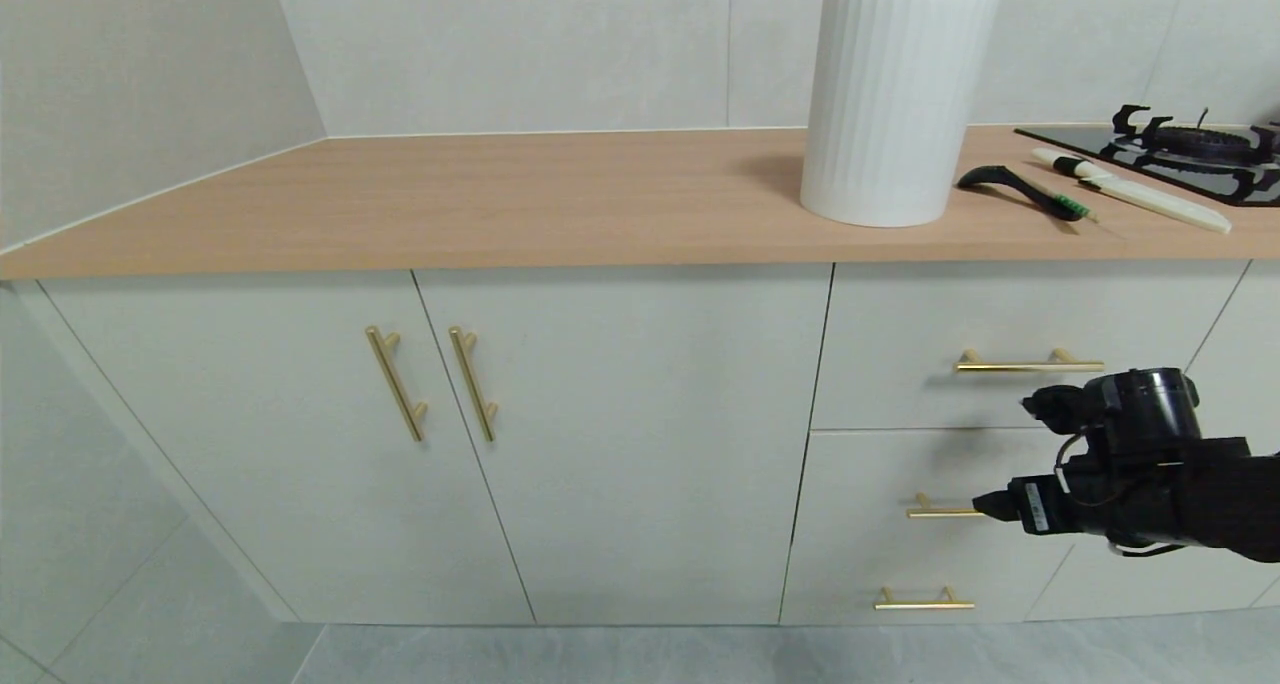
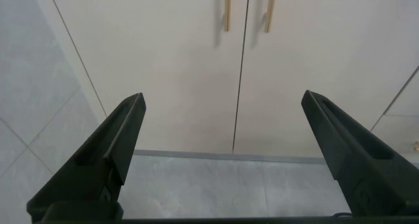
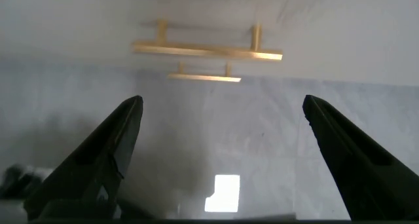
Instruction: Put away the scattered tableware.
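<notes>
Your right tool (image 3: 221, 109) hangs with its fingers wide apart before the gold drawer handles (image 3: 208, 51). Your left tool (image 2: 222, 99), also spread, faces the cupboard doors (image 2: 196, 86). Up on the bench (image 1: 500, 204), a black-handled utensil (image 1: 1020, 192) and a white knife (image 1: 1135, 192) lie beside the white ribbed container (image 1: 890, 104).

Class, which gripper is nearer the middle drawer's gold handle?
Right. The right gripper is open just in front of the middle drawer's handle; the left gripper faces the cupboard doors, low near the floor, well away from it.
</notes>
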Tool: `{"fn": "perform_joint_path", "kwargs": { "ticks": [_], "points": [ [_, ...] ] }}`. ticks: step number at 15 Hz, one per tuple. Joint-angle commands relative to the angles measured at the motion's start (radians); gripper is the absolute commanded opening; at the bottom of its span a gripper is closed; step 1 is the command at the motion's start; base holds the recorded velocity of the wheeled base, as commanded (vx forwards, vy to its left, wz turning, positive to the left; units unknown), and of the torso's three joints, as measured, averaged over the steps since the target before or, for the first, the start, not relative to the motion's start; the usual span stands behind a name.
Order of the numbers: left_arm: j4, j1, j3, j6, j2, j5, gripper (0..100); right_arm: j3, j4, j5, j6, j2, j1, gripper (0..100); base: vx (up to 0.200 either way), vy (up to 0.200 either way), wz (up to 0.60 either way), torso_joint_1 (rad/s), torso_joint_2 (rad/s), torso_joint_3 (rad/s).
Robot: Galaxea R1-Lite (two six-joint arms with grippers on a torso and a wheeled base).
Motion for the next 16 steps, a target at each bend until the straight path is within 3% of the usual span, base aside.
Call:
{"fn": "perform_joint_path", "kwargs": {
  "ticks": [1, 8, 16],
  "points": [
    [-0.001, 0.000, -0.001, 0.000, 0.001, 0.001, 100, 0.000, -0.095, -0.021, 0.000, 0.156, -0.013, 100, 0.000, 0.000, 0.00, 0.000, 0.00, 0.000],
    [0.000, 0.000, -0.001, 0.000, 0.001, 0.001, 100, 0.022, -0.439, -0.048, 0.002, 0.317, -0.027, 100, 0.000, 0.000, 0.00, 0.000, 0.00, 0.000],
    [0.000, 0.000, -0.001, 0.000, 0.001, 0.001, 100, 0.020, -0.562, -0.071, 0.000, 0.393, -0.027, 100, 0.000, 0.000, 0.00, 0.000, 0.00, 0.000]
  ]
}}
